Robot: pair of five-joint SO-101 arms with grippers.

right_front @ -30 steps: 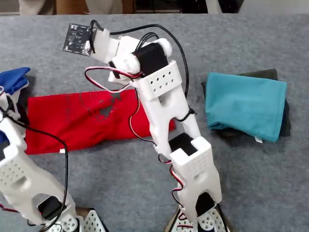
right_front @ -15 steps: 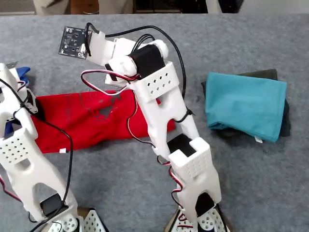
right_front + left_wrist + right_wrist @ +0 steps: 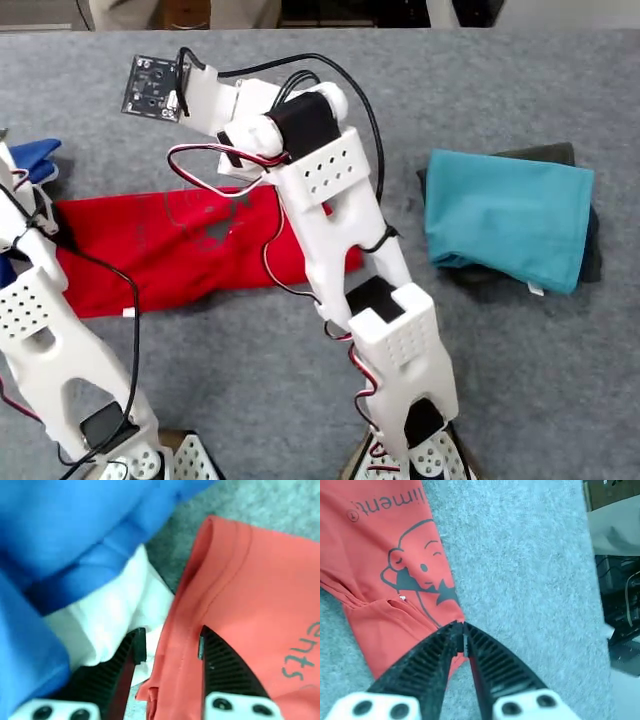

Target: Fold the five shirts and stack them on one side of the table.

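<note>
**Red shirt flanked at one edge, fold not yet made**

The red shirt (image 3: pixel 170 250) lies as a long band across the left-centre of the high view, flat on the grey surface (image 3: pixel 520 90) with its print up. I judge it to be the piece in hand.

Left pincer (image 3: pixel 167 645): spread and straddling the red shirt's stitched end edge, one jaw on each side, not closed on it. It is probably set there to take that end and carry it over toward the middle. The blue shirt (image 3: pixel 75 530) and a bit of white cloth (image 3: pixel 115 615) crowd just beside one jaw. There is a risk of nipping them along with the red.

Right pincer (image 3: pixel 463 627): tips pressed together by the red shirt's long edge, near the print. I cannot tell whether cloth is caught between them or the pincer hangs clear of that edge.

Right side of the high view: the teal shirt (image 3: pixel 505 215) is folded and rests on a dark shirt (image 3: pixel 548 153). That looks like the stacking side, with two shirts done by my reckoning.
</note>
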